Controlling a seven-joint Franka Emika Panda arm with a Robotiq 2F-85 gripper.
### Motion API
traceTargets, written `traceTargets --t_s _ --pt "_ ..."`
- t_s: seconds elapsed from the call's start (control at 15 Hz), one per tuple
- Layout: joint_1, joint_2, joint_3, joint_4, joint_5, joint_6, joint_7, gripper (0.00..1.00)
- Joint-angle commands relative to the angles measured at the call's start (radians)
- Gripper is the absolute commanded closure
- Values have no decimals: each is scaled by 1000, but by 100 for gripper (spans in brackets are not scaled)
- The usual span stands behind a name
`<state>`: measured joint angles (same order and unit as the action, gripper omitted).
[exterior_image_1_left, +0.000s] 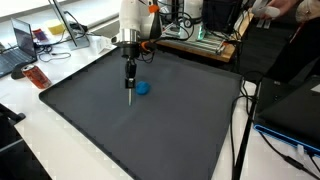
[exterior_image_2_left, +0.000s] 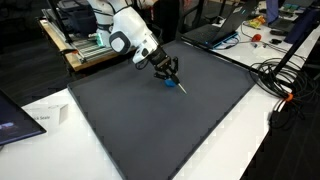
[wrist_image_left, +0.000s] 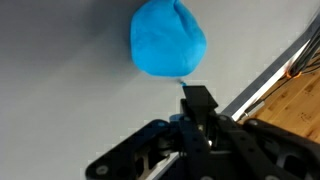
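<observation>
Observed arm (exterior_image_1_left: 133, 22) hanging from upper centre, gripper (exterior_image_1_left: 130, 88) pointing down at a slant over dark worktop (exterior_image_1_left: 150, 135). Found jaws nearly shut, thin stick held. Located blue ball (exterior_image_1_left: 143, 87) on worktop just right of gripper, near frame centre.

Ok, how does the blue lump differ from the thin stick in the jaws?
The blue lump is round and squat; the thin stick is long and slim. The lump lies loose on the dark grey mat; the stick hangs point-down, clamped in the jaws. Both are small against the mat.
</observation>
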<state>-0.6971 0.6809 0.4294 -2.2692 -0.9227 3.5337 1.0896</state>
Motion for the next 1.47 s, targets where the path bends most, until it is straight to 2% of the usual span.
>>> traceTargets --t_s 0.0,0.2,0.4,0.93,1.4 --pt "-26 57 39 50 -21 -28 24 97" --pt "-56 86 71 64 -29 -54 44 97" --pt "-109 95 131 66 -40 -99 60 97" --pt "-244 103 333 94 23 -384 14 97" --pt "-266 53 399 107 34 -530 21 97"
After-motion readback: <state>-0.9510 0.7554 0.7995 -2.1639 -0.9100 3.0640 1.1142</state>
